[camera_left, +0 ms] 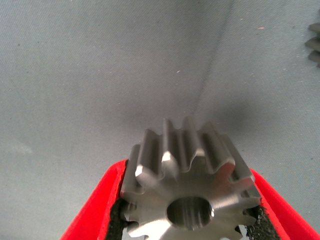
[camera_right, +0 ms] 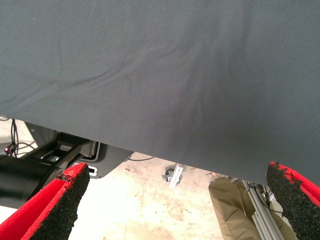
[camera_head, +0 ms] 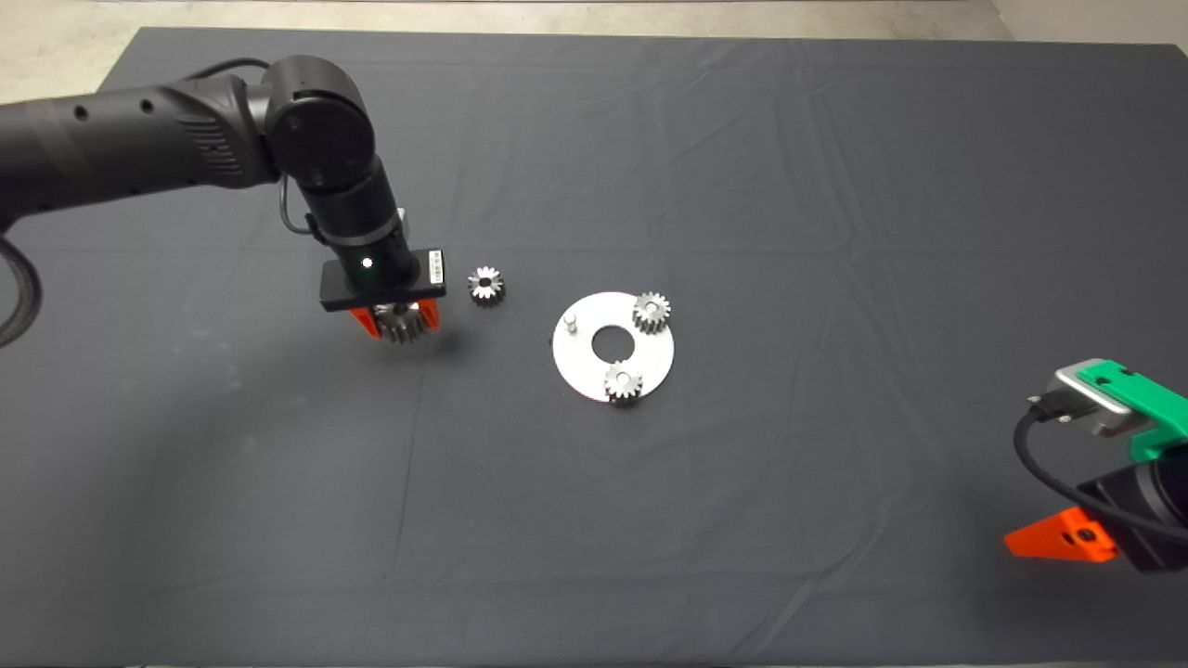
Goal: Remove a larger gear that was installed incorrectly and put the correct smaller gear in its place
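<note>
My left gripper [camera_head: 399, 325] is shut on the larger gear [camera_head: 401, 326], a silver gear with chunky teeth, low over the mat to the left of the plate. In the left wrist view the larger gear [camera_left: 190, 185] sits between the two red fingers [camera_left: 95, 215], its dark bore facing the camera. The smaller gear [camera_head: 485, 284] lies loose on the mat just right of that gripper; its edge shows in the left wrist view [camera_left: 314, 45]. My right gripper [camera_head: 1067, 538] is parked at the lower right, open and empty [camera_right: 177, 202].
A round silver plate [camera_head: 594, 376] with a centre hole lies mid-mat. It carries two small gears [camera_head: 652, 313] [camera_head: 624, 381] and one bare peg [camera_head: 570, 322]. The right wrist view shows the mat's edge and the floor beyond.
</note>
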Tool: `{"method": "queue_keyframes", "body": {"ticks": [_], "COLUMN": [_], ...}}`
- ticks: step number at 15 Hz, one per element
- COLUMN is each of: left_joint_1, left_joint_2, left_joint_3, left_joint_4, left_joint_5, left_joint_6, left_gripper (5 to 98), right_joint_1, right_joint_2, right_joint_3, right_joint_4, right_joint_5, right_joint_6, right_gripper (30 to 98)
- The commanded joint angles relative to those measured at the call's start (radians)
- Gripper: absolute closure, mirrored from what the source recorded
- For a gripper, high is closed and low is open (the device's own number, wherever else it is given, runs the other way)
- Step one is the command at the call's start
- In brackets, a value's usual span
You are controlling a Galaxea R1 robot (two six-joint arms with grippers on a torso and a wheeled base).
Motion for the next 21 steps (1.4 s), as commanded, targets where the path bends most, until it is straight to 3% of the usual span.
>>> {"method": "queue_keyframes", "body": {"ticks": [1,7,12,14,17,21], "left_joint_1": [-0.019,-0.023,-0.023,-0.023,-0.023,-0.023], "left_joint_2": [0.005,0.046,0.178,0.231,0.277,0.291], "left_joint_3": [-0.01,-0.011,-0.102,-0.168,-0.256,-0.378], "left_joint_4": [0.005,0.001,0.002,0.002,0.004,0.022], "left_joint_5": [0.058,0.056,0.056,0.056,0.038,0.035], "left_joint_6": [0.002,0.002,0.008,0.047,0.116,0.208], "left_gripper": [53.8,44.8,40.5,35.6,35.6,35.6], "right_joint_1": [0.018,0.018,0.019,0.018,0.019,0.018], "right_joint_2": [0.0,-0.002,0.0,0.0,-0.002,-0.003], "right_joint_3": [0.005,0.004,0.005,0.005,0.005,0.005], "right_joint_4": [0.029,0.031,0.032,0.032,0.034,0.032], "right_joint_5": [-0.087,-0.088,-0.087,-0.087,-0.087,-0.088], "right_joint_6": [0.005,0.005,0.007,0.008,0.008,0.008], "right_gripper": [35.1,35.1,35.1,35.1,35.1,35.1]}}
